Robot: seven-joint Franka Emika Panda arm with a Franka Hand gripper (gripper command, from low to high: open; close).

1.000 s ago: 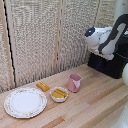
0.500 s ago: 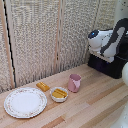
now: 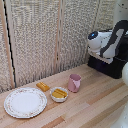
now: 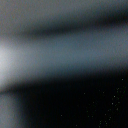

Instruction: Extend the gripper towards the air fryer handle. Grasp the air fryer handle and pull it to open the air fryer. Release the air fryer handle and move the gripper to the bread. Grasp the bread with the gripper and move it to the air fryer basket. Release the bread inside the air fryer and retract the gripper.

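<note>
Air fryer (image 3: 111,66) sits at the exterior view's right on the tabletop (image 3: 95,102), mostly hidden behind the white and dark arm (image 3: 106,42). Fingers are out of sight against the fryer front; can't tell if spread or pressed together. Handle not visible. Bread (image 3: 43,86) lies well apart toward the left, between plate (image 3: 25,102) and bowl (image 3: 59,94), pink cup (image 3: 75,82) beside. Wrist view is blur.

Blurred pale grey band, dark area beside it, nothing identifiable
</note>
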